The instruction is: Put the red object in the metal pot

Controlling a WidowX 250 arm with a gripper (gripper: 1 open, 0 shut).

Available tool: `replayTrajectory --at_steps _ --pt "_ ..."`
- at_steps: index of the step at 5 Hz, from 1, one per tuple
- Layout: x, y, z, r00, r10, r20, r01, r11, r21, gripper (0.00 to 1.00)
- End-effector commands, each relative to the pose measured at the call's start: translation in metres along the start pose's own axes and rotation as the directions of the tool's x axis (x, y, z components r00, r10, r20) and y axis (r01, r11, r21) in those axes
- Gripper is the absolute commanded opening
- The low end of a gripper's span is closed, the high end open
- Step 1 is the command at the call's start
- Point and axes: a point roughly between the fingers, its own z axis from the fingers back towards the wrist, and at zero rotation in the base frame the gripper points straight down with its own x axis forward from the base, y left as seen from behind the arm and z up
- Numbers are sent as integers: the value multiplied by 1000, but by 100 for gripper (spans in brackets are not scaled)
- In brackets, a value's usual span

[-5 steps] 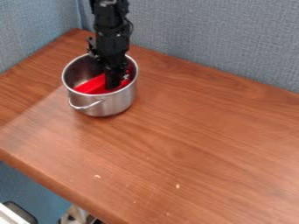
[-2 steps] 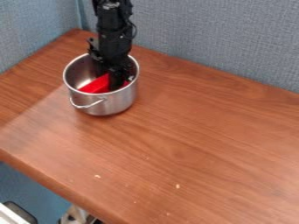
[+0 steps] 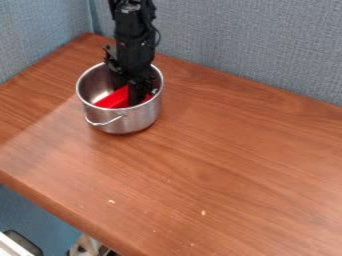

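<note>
The metal pot stands at the back left of the wooden table, its wire handle hanging on the near side. The red object lies slanted inside it, the lower end on the pot's floor and the upper end toward the far right rim. My gripper points straight down into the pot from above. Its dark fingers sit on either side of the red object's upper end, and the gripper looks shut on it. The fingertips are partly hidden by the pot's rim.
The wooden table stretches to the right and toward the front of the pot. Its front edge drops off to the floor. A blue-grey wall rises right behind the pot and the arm.
The pot has slid slightly to the right and toward the front, together with the gripper and the red object inside it. The grip looks the same.
</note>
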Motion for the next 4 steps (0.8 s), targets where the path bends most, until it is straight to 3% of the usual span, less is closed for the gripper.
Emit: replayTrajectory --at_steps 1,2,4 --pt "-11 -5 -24 1000 -10 -26 9 999 -32 0" --pt "-5 -5 -17 998 -68 -12 68 997 -36 0" --pt "4 -32 6 999 -50 8 50 998 -43 0"
